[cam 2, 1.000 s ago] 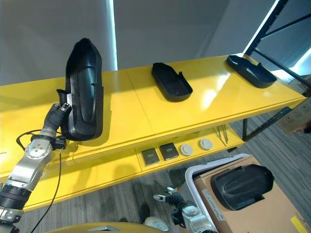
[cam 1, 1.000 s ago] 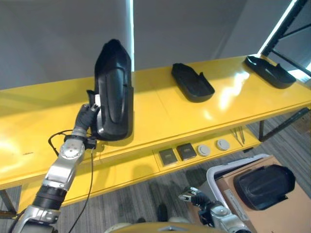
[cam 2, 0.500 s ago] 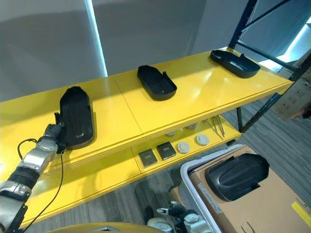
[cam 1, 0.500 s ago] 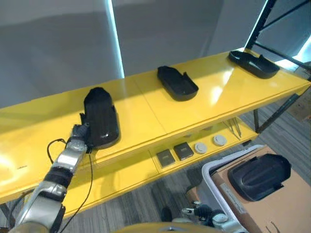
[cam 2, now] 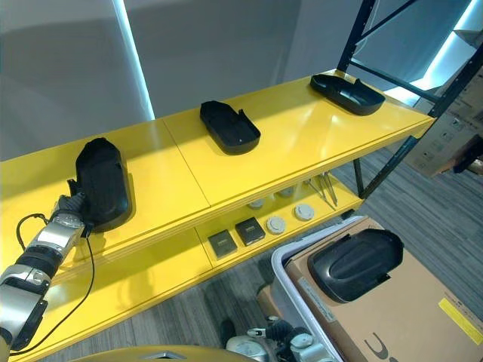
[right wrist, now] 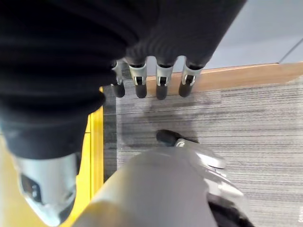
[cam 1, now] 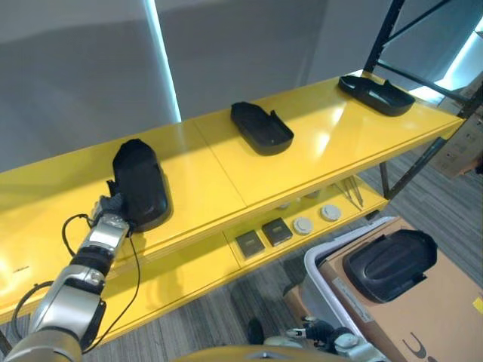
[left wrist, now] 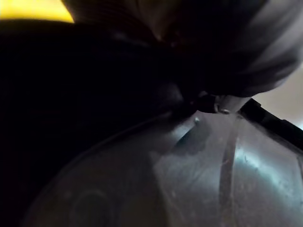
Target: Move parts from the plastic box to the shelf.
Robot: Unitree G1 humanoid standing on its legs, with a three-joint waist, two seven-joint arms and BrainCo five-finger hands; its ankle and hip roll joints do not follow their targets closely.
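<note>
A long black moulded part (cam 1: 140,183) lies flat on the left end of the yellow shelf (cam 1: 211,170). My left hand (cam 1: 106,210) is at the part's near edge, fingers curled on its rim; the left wrist view shows the part's dark surface (left wrist: 199,175) from very close. Another black part (cam 1: 389,263) rests on cardboard inside the white-rimmed plastic box (cam 1: 318,263) on the floor at the lower right. My right hand (right wrist: 151,78) hangs low over the carpet beside the box, fingers relaxed and holding nothing.
Two more black parts (cam 1: 261,128) (cam 1: 376,94) lie further right on the shelf top. The lower shelf holds small square blocks (cam 1: 263,237), round discs (cam 1: 316,219) and thin tools (cam 1: 352,194). A dark rack post (cam 1: 404,162) stands at the shelf's right end.
The part stood upright in my left hand a second ago; it has been laid flat on the shelf. The head camera has also shifted, so the whole scene sits differently.
</note>
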